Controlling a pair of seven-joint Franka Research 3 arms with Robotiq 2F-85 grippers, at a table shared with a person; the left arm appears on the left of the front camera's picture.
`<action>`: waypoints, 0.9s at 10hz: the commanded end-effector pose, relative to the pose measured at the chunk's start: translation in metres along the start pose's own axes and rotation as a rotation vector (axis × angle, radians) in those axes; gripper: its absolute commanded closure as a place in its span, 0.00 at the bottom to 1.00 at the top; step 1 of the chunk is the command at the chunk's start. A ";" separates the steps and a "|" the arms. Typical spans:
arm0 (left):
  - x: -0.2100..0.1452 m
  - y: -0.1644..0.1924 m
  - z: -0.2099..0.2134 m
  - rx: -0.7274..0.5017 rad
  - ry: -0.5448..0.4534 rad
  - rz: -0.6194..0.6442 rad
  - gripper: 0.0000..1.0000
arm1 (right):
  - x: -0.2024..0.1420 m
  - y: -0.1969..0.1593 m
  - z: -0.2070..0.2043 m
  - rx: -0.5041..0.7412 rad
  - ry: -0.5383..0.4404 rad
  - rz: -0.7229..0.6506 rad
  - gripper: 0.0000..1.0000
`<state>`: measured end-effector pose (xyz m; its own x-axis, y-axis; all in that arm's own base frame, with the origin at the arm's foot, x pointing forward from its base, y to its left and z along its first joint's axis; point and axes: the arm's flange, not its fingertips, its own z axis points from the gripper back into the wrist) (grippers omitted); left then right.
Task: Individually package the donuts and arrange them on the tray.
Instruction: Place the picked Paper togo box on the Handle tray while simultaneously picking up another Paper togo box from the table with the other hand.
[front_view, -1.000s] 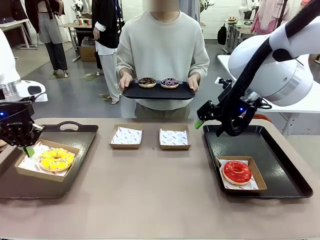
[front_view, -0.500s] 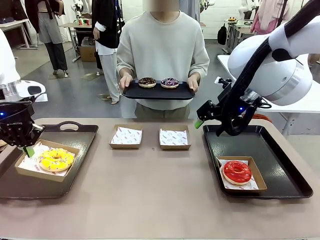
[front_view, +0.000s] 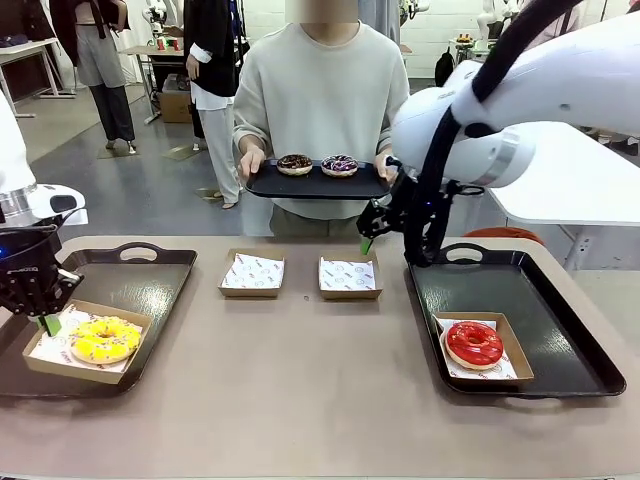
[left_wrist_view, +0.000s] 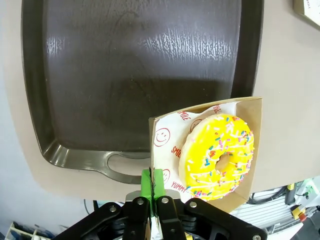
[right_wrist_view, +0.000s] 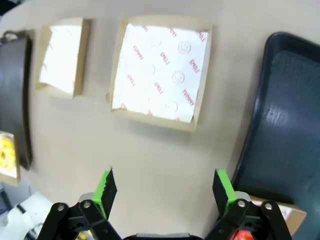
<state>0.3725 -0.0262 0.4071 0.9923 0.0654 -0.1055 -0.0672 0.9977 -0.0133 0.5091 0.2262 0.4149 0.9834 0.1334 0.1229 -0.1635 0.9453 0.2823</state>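
Observation:
A yellow donut (front_view: 103, 338) lies in a paper-lined cardboard box (front_view: 60, 362) held above the left tray (front_view: 140, 275). My left gripper (front_view: 45, 322) is shut on that box's left edge. The left wrist view shows the green pads pinched on the box wall (left_wrist_view: 165, 135), beside the yellow donut (left_wrist_view: 219, 156). A red donut (front_view: 473, 343) sits boxed on the right tray (front_view: 520, 285). My right gripper (front_view: 368, 240) hangs open just right of an empty box (front_view: 348, 275), with nothing between its fingers (right_wrist_view: 106, 187). The person holds a black tray (front_view: 316, 184) with a chocolate donut (front_view: 294, 163) and a purple-iced donut (front_view: 339, 165).
A second empty lined box (front_view: 252, 272) lies left of the first, both at the table's far middle. In the right wrist view both empty boxes (right_wrist_view: 160, 72) (right_wrist_view: 62, 55) lie ahead, with the right tray's rim (right_wrist_view: 260, 100) to the right. Bare tabletop (front_view: 300, 380) spreads between the two trays.
My left gripper has lowered the yellow donut's box a little through the air, toward the near left of its tray. My right arm has swung left, from the right tray's far corner to the empty box.

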 end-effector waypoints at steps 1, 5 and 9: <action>-0.002 0.009 -0.007 -0.002 -0.043 -0.036 0.99 | 0.029 0.011 -0.014 -0.082 0.027 -0.052 0.00; -0.002 0.010 -0.013 -0.059 -0.059 -0.045 0.99 | 0.058 0.011 -0.037 -0.157 0.017 -0.128 0.00; 0.001 0.007 -0.009 -0.016 -0.036 -0.031 0.99 | 0.047 0.002 -0.036 -0.136 0.008 -0.093 0.00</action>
<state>0.3721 -0.0191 0.3960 0.9972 0.0336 -0.0662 -0.0360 0.9987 -0.0362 0.5616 0.2476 0.3874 0.9951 0.0287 0.0948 -0.0442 0.9851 0.1661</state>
